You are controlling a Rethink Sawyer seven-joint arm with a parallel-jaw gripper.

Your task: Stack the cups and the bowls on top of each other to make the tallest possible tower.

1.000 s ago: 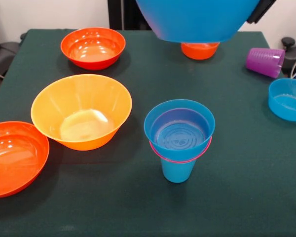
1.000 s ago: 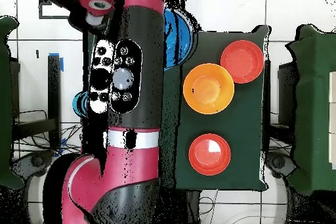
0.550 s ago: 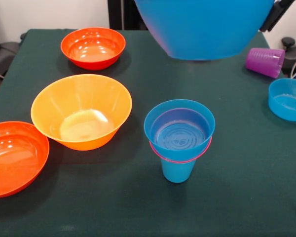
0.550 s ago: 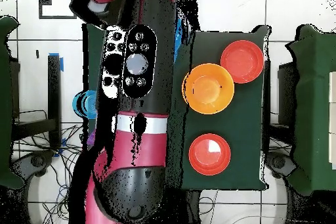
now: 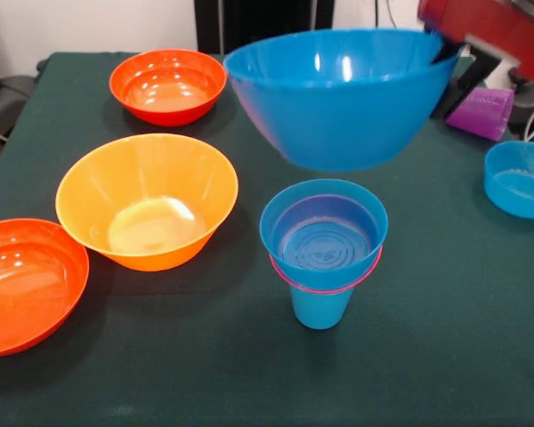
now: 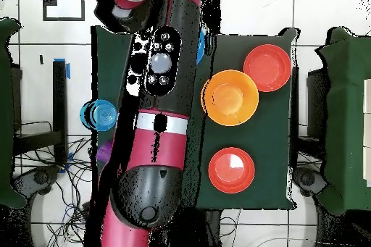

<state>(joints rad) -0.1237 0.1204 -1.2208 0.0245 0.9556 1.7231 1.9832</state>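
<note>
1. Nearest, front view: tower (image 5: 323,245) stands upright on the green table (image 5: 445,356). Light blue cup (image 5: 320,306) at base w/ tapered sides, mouth up; pink bowl (image 5: 327,283) shows only as a thin rim; small blue bowl (image 5: 324,233) nested on top, glossy, concentric rings inside.
2. Left edge: large red-orange bowl (image 5: 22,282), glossy plastic, mouth up, partly cut off by the frame.
3. Just beside it: yellow-orange bowl (image 5: 147,201), round, deep, shiny inside, mouth up.
4. Large blue bowl (image 5: 340,95) hangs in the air above & slightly behind the tower, not touching it. Mouth up, rim roughly level, smooth glossy wall w/ highlights.
5. Gripper (image 5: 458,67) sits at that bowl's right rim; dark part meets the rim, red arm (image 6: 163,106) above. The fingers are clamped on the rim.
6. Right edge: another small blue bowl (image 5: 519,179), upright.
7. Behind it: purple cup (image 5: 479,111), translucent, lying on its side, long axis roughly left-right.
8. Far left: second red-orange bowl (image 5: 167,85), upright, glossy.
9. Overhead view: arm hides the tower.
</note>
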